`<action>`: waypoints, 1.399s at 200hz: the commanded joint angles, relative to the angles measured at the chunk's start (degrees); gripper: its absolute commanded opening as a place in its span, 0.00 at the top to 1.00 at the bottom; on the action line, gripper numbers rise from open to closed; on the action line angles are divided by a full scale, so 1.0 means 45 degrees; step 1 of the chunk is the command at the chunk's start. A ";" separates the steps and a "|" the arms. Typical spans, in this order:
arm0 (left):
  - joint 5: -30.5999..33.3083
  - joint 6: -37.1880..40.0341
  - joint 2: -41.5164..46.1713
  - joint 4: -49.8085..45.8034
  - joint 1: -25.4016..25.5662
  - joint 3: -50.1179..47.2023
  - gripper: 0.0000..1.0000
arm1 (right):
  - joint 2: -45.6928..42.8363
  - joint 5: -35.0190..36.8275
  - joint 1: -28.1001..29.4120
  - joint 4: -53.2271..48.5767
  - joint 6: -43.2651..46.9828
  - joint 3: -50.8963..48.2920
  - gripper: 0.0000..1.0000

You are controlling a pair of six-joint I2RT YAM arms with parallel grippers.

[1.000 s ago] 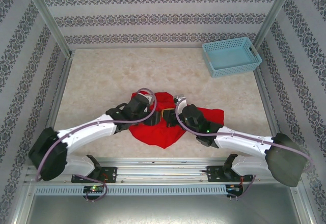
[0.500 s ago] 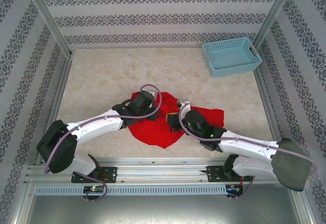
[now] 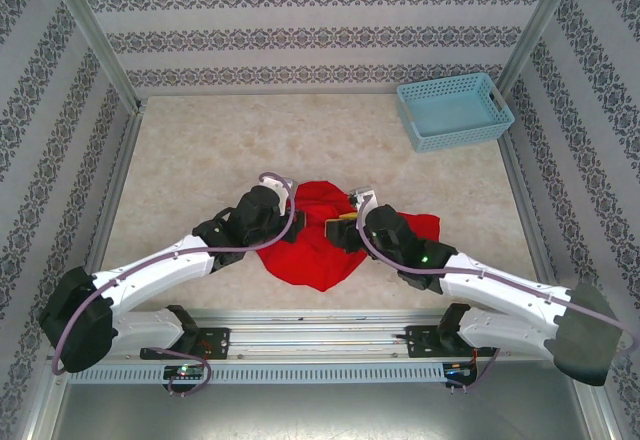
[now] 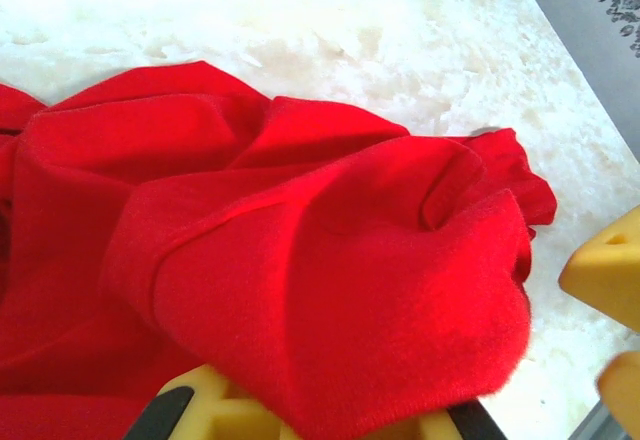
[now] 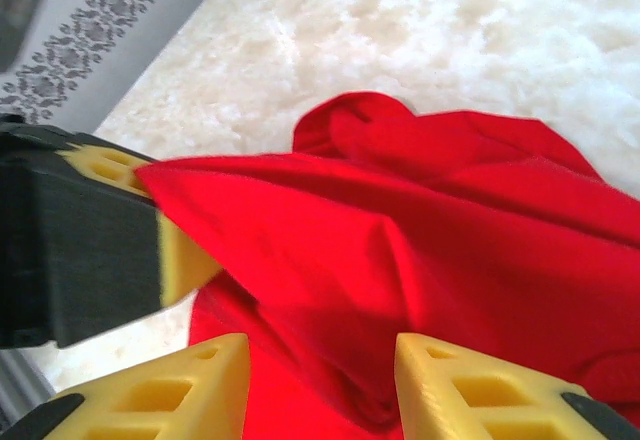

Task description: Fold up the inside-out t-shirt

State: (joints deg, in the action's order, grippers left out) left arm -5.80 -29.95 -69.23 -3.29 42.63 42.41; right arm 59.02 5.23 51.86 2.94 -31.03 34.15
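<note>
The inside-out t-shirt [image 3: 318, 248] is a crumpled bright red heap near the table's front middle. My left gripper [image 3: 298, 224] comes at it from the left and is shut on a fold of the cloth. In the left wrist view the red cloth [image 4: 300, 260] drapes over the yellow fingers [image 4: 215, 410] of my left gripper [image 4: 330, 422]. My right gripper [image 3: 343, 228] sits at the shirt's right side. Its yellow fingers [image 5: 170, 390] stand apart, so my right gripper [image 5: 320, 385] is open over loose red cloth [image 5: 430, 250], with the left gripper's finger [image 5: 175, 250] close by.
A light blue plastic basket [image 3: 455, 110] stands at the back right corner. Patterned walls and metal posts [image 3: 95, 40] close in the beige table [image 3: 220, 150]. The metal rail [image 3: 320, 345] with both arm bases runs along the front edge.
The left gripper has closed on the shirt and risen a little. The right gripper has opened and released its fold.
</note>
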 commanded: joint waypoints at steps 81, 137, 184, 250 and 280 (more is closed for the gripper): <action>-0.0338 0.0885 -0.0610 0.0135 -0.0105 0.0191 1.00 | 0.1302 0.0181 -0.0128 -0.1056 0.0842 0.1345 1.00; 0.0913 0.2038 -0.2181 -0.1248 -0.0118 0.0929 0.94 | -0.0817 -0.0863 -0.1131 -0.2201 -0.0227 0.1148 1.00; 0.1156 0.2308 -0.1674 -0.1927 -0.0071 0.0878 0.79 | -0.1793 -0.2344 -0.2173 -0.1129 -0.1155 0.0013 1.00; 0.0078 0.2269 -0.0810 -0.1209 0.1107 0.0916 0.70 | -0.1586 -0.3279 -0.1500 0.0911 -0.0604 -0.0404 1.00; 0.0082 0.2262 -0.1706 -0.0783 0.1489 0.1412 0.73 | -0.1807 -0.2533 -0.1372 0.0550 -0.0527 -0.0653 1.00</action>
State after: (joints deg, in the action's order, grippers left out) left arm -4.47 -19.79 -73.84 -9.23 47.59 46.22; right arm 52.29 -7.99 45.25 3.73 -34.37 32.34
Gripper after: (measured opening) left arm 0.281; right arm 0.060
